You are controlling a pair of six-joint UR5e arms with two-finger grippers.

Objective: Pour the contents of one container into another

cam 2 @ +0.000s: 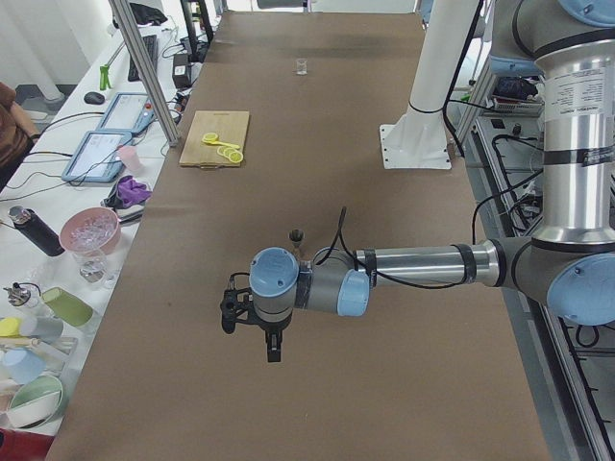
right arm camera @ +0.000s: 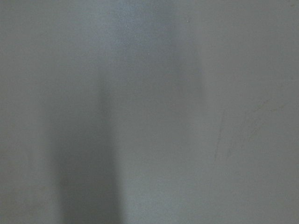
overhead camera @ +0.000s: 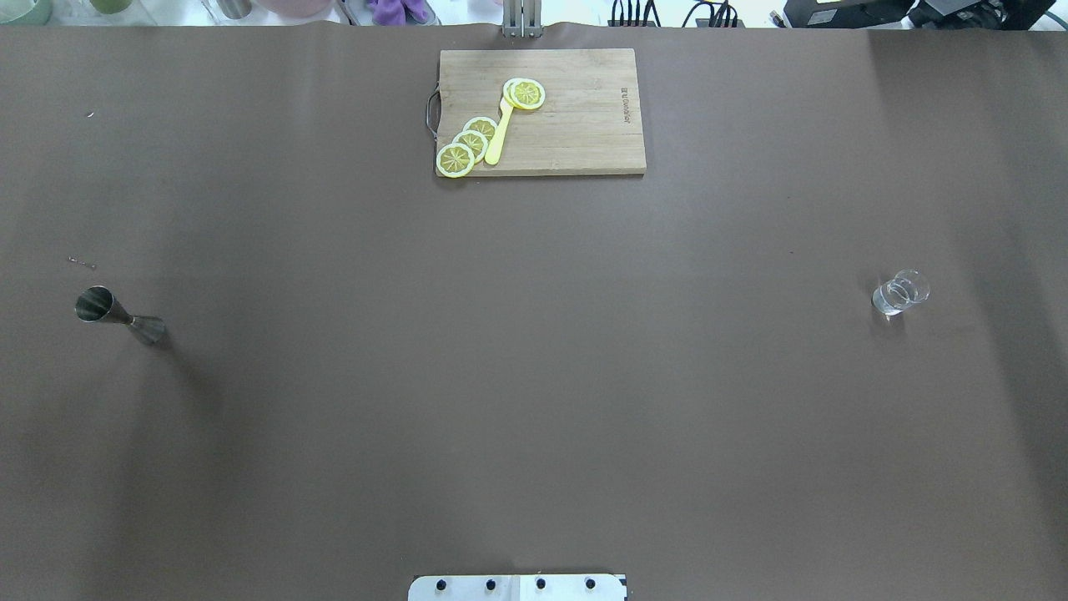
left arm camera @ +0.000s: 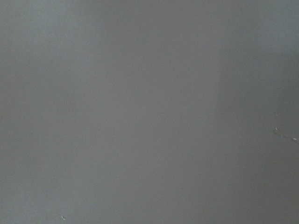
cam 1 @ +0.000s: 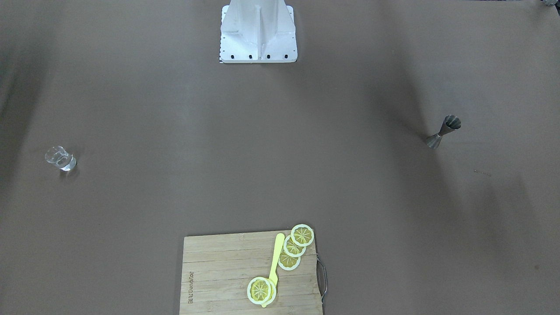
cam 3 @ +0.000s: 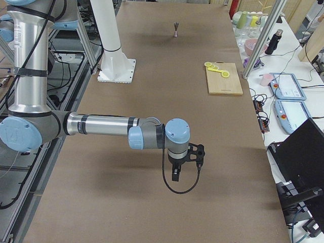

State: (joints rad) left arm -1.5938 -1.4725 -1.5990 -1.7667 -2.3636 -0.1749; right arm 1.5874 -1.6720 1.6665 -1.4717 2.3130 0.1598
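Two vessels stand well apart on the counter | metal jigger at robot's left, small glass at its right | likely light, slick, glass breakable; grip jigger's waist | left claw, right claw: open or clenched, cannot tell

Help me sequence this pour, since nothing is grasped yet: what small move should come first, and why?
Likely move the left end effector toward the jigger: it stands upright and untouched on the robot's left side, while that end effector hangs over bare table, apart from it. The glass sits far to the right.
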